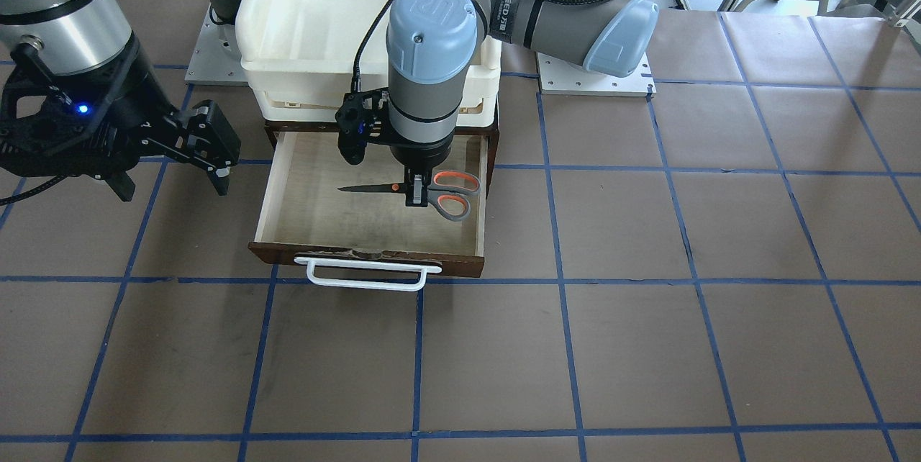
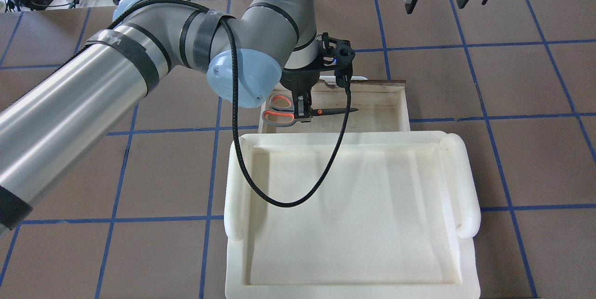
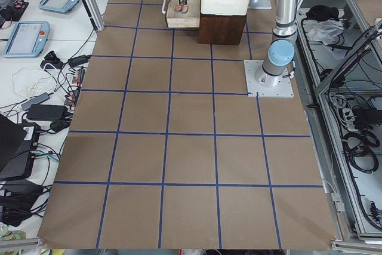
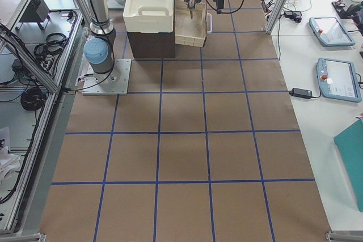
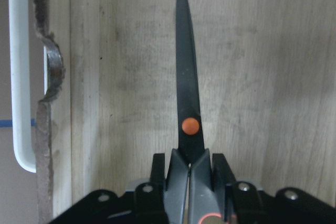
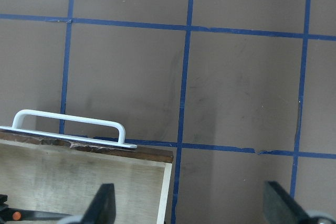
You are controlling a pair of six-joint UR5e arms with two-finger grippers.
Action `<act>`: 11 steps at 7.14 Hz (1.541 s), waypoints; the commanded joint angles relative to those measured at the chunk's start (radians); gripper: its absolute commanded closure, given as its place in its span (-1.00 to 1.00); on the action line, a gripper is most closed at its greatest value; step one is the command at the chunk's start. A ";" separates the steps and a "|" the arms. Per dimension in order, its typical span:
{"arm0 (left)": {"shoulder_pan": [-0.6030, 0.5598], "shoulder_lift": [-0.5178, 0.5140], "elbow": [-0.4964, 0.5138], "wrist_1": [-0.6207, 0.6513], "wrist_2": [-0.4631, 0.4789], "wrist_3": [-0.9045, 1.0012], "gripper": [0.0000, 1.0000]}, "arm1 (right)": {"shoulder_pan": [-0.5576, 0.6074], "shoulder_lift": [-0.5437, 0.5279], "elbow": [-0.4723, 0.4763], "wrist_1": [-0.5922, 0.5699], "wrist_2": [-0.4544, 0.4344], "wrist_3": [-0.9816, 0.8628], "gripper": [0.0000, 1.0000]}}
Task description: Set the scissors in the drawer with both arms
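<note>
1. Brown paper marked with a grid of blue tape is seen covering the table (image 1: 647, 347), at whose far edge a dark wooden cabinet is set.
2. The drawer (image 1: 316, 221) is shown pulled open from the cabinet, its pale plywood floor exposed and its white bar handle (image 1: 363, 273) turned away from the robot.
3. The scissors (image 2: 328, 112) are seen inside the drawer, blades closed and laid parallel to the drawer front, the tip pointed toward the robot's right and the orange-lined loops kept near the drawer's left wall.
4. The scissors are clamped just behind the orange pivot dot by the left gripper (image 5: 190, 174), which is lowered into the drawer; whether the blades touch the floor cannot be told.
5. The right gripper (image 6: 191, 208) is held above the table just beyond the drawer's front corner, its fingers (image 6: 105, 203) spread wide and nothing gripped between them.
6. A cream-white plastic tray (image 2: 465, 182) is seated on top of the cabinet, directly over the drawer's housing.
7. Chipped wood (image 5: 50, 72) is visible along the drawer front beside the handle.
</note>
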 commanded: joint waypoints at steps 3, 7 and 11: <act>-0.024 -0.022 -0.014 0.001 -0.004 -0.021 0.86 | -0.003 -0.003 0.009 0.004 -0.040 0.000 -1.00; -0.027 -0.026 -0.043 0.008 -0.005 -0.024 -0.44 | -0.001 -0.050 0.071 0.002 -0.042 0.000 -1.00; -0.010 0.035 0.008 0.039 -0.002 -0.045 -0.86 | 0.012 -0.108 0.136 0.005 -0.033 0.000 -1.00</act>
